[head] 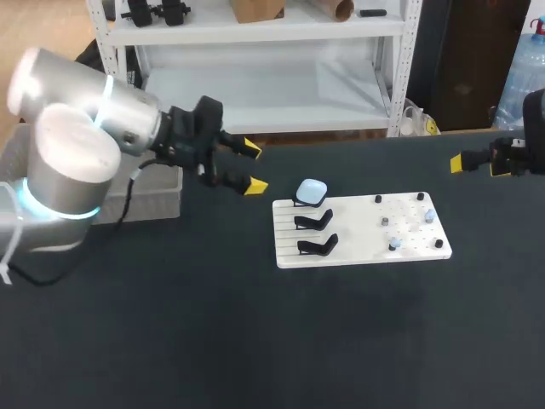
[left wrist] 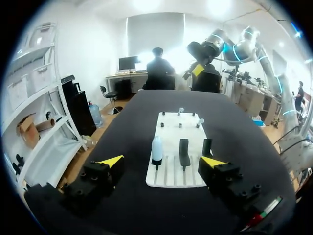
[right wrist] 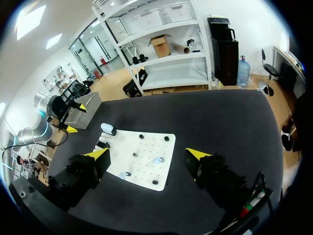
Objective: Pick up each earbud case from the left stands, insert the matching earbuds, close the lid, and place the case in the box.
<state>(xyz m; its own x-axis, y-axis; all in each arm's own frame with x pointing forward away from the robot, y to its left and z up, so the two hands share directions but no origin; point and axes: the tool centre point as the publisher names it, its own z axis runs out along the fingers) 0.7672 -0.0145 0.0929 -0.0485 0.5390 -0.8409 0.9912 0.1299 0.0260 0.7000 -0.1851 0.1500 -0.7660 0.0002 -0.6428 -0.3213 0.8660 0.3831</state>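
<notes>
Left fingers (left wrist: 111, 161) spread, earbud case (left wrist: 156, 148) ahead

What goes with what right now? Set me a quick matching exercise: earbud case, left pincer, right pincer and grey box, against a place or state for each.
Things:
1. earbud case
2. left pincer
3. right pincer
4. grey box

Places or states:
a. open, near the table's right edge
b. seated on the farthest stand of the white board
c. at the table's left edge
d. open, in the air just left of the white board

Pairs: 1-b, 2-d, 3-a, 4-c.
</notes>
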